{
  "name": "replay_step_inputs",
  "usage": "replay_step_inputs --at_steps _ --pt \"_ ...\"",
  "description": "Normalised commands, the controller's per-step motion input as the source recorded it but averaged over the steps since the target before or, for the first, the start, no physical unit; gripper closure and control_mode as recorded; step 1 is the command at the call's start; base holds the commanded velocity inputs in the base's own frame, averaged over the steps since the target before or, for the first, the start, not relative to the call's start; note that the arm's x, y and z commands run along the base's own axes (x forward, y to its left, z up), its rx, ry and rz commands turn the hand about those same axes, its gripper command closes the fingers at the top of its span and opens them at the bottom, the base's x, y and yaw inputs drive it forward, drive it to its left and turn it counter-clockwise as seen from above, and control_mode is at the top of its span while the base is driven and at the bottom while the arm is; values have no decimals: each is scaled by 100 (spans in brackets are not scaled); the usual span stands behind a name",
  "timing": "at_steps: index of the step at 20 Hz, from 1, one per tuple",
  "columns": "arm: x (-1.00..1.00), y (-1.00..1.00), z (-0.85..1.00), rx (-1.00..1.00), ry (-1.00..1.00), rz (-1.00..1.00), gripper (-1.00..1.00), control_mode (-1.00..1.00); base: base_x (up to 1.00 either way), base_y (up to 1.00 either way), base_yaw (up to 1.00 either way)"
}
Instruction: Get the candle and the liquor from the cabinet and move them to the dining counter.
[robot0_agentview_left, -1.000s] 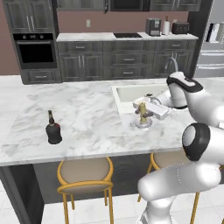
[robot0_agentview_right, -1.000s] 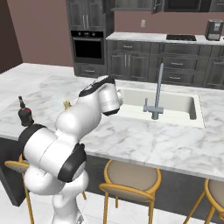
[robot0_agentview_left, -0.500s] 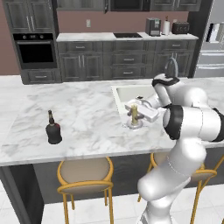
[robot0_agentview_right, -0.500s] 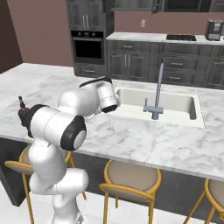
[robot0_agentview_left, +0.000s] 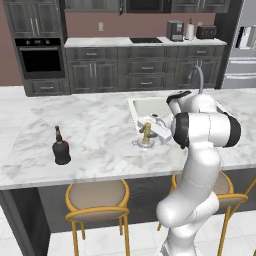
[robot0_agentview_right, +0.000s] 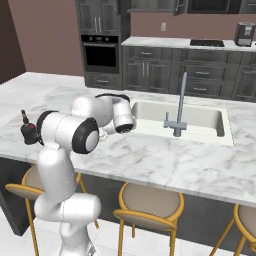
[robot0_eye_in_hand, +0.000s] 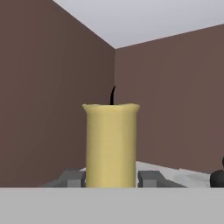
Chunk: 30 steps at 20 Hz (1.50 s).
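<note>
The candle (robot0_agentview_left: 146, 133), a yellowish-tan cylinder on a round silvery base, is held upright above the dining counter (robot0_agentview_left: 95, 125) just off the sink's front left corner. My gripper (robot0_agentview_left: 152, 131) is shut on it from the right. In the hand view the candle (robot0_eye_in_hand: 111, 144) rises between my gripper (robot0_eye_in_hand: 111, 178), one dark fingertip (robot0_eye_in_hand: 72, 178) on each side. The liquor (robot0_agentview_left: 61, 148), a squat black bottle, stands alone on the counter's left part, also visible as the liquor (robot0_agentview_right: 28, 131) and at the edge of the hand view (robot0_eye_in_hand: 217, 177). The cabinet (robot0_agentview_left: 92, 5) hangs on the back wall.
An inset sink (robot0_agentview_right: 200, 120) with a curved faucet (robot0_agentview_right: 180, 107) lies right of the candle. Tan round stools (robot0_agentview_left: 97, 197) stand under the counter's near edge. Along the back wall are drawer cabinets (robot0_agentview_left: 145, 65), an oven (robot0_agentview_left: 40, 60) and a coffee machine (robot0_agentview_left: 174, 30).
The arm has folded in over the counter's near side, carrying the candle a little left and lower toward the counter top. The liquor has not moved.
</note>
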Motion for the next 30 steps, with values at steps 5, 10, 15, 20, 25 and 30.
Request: replay_step_inputs --at_steps 5,10,15,20,25,30 --pt "30 8 -10 0 0 0 100 -100 0 0 0" --pt "23 11 -19 -4 -3 0 100 -100 0 0 0" --pt "25 20 -28 -2 0 1 100 -100 0 0 0" --pt "24 27 -33 -2 -1 1 100 -100 0 0 0" --pt "25 16 -43 0 -3 0 100 -100 0 0 0" --pt "34 10 -39 0 -2 0 100 -100 0 0 0"
